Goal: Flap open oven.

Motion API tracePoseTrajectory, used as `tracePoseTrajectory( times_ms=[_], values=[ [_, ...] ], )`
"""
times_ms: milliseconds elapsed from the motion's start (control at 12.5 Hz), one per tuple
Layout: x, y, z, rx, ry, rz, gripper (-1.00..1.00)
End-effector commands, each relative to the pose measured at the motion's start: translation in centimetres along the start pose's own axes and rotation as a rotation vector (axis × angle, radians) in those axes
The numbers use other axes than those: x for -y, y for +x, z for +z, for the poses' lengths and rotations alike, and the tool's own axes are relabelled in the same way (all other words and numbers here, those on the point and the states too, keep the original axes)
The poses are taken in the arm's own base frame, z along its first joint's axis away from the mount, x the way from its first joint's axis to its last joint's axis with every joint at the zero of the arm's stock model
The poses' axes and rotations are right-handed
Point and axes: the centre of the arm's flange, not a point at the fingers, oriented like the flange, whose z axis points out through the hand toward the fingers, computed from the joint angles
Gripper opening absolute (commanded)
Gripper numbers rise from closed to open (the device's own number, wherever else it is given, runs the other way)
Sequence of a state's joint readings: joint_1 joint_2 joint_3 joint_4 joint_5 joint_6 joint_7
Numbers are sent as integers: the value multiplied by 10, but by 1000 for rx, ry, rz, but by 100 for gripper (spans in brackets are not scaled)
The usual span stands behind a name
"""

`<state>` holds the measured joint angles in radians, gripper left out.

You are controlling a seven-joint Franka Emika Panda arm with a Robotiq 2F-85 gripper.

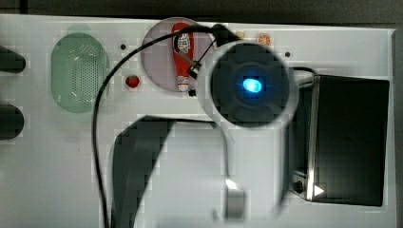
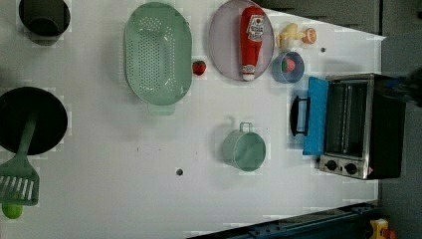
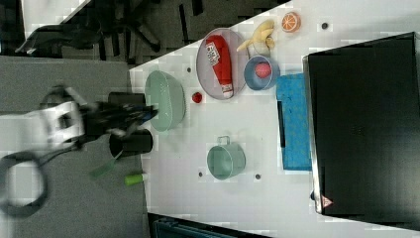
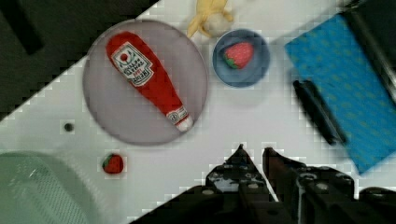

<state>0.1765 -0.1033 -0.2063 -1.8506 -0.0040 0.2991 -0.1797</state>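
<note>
The oven (image 2: pixel 368 124) stands at the left view's right, silver frame, black top (image 3: pixel 366 124), two dark knobs (image 2: pixel 341 166). Its blue-tinted door (image 2: pixel 316 115) lies folded down flat onto the table, the dark bar handle (image 2: pixel 298 115) pointing away from the oven and the open cavity (image 2: pixel 346 119) showing. In the wrist view my gripper (image 4: pixel 254 154) hovers above the white table, shut with nothing in it, a short way off the handle (image 4: pixel 320 112) and the door (image 4: pixel 355 88). In the top view my arm (image 1: pixel 249 85) covers the door.
A grey plate (image 2: pixel 224 45) with a ketchup bottle (image 2: pixel 251 40), a blue bowl (image 2: pixel 287 67) holding a strawberry, a banana (image 2: pixel 288 34), a loose strawberry (image 2: pixel 199 67), a green colander (image 2: pixel 157 52) and a green pot (image 2: pixel 244 149) lie near the door. Black pans sit at the left view's left.
</note>
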Motion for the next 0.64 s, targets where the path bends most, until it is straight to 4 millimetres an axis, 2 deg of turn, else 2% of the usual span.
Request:
tracePoseTrajectory(
  times_ms=[80, 160, 320, 480, 640],
  values=[
    [-19, -6, -14, 117, -122, 95, -65],
    [-19, -8, -23, 130, -134, 108, -65],
    [-19, -4, -41, 96, -120, 264, -65],
    [-17, -7, -44, 99, -133, 364, -65],
    [-9, -8, -42, 86, -121, 345, -65]
  ],
)
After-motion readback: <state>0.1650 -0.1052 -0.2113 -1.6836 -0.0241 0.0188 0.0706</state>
